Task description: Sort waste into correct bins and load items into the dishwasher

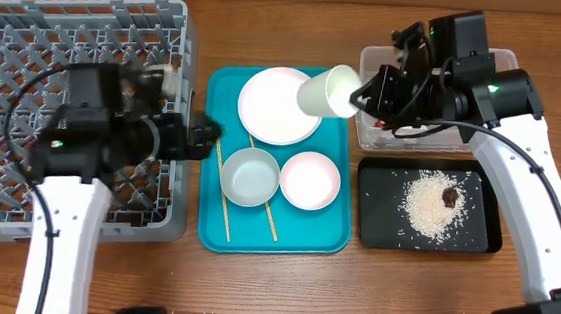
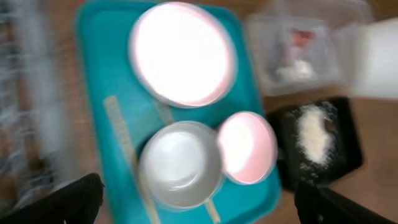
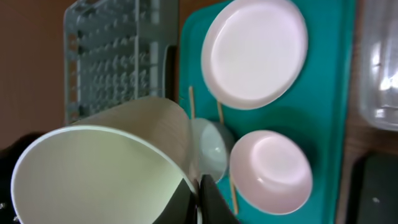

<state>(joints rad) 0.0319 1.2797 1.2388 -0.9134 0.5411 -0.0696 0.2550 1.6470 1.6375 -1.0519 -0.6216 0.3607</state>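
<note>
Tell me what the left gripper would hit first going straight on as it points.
Likely a bowl on the teal tray: the left gripper points past the tray's near edge, at the two bowls. Its height is unclear, so it might pass over.

a brown wooden table [image 1: 250, 285] with visible grain fills the scene under soft, even light

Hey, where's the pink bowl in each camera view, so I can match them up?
Overhead: the pink bowl is at the lower right of the tray, near the picture's centre.
Left wrist: lower centre-right, blurred.
Right wrist: lower right, to the right of the cup.
Shared landmark: the plate, above the bowl in every view.
</note>
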